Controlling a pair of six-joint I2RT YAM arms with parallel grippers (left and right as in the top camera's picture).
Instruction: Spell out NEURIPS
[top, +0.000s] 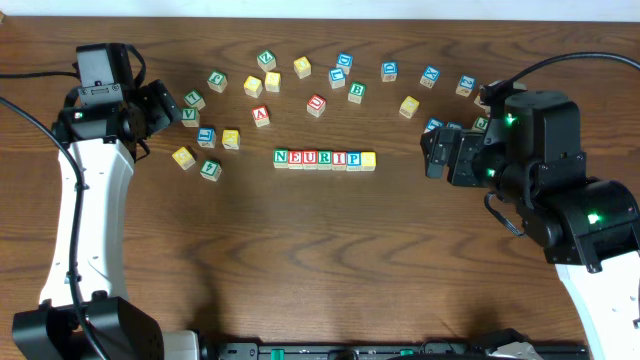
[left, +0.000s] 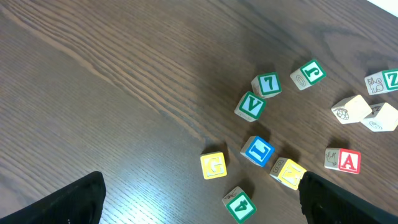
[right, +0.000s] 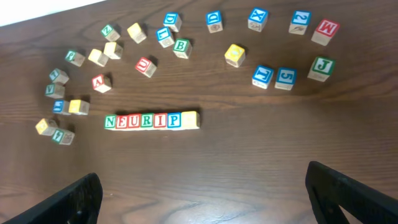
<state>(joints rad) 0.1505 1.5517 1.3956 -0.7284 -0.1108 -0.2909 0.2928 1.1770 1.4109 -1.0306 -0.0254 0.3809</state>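
A straight row of seven wooden cubes, the NEURIPS row (top: 324, 159), lies mid-table and reads N, E, U, R, I, P, ending in a plain yellow face (top: 368, 159). The right wrist view shows the same row (right: 152, 120) well ahead of the fingers. My right gripper (top: 436, 155) hangs open to the right of the row, apart from it, nothing between its fingers (right: 348, 193). My left gripper (top: 170, 108) stands open at the far left over loose cubes, holding nothing; its fingertips (left: 336, 199) frame bare wood beside a green 4 cube (left: 239, 205).
Loose letter cubes lie scattered in an arc behind the row: a red A (top: 261, 116), a red U (top: 316, 105), a green B (top: 357, 91), a green V (left: 251, 106), a blue L (left: 258, 150), a yellow G (left: 214, 165). More cubes lie near the right arm (right: 320, 67).
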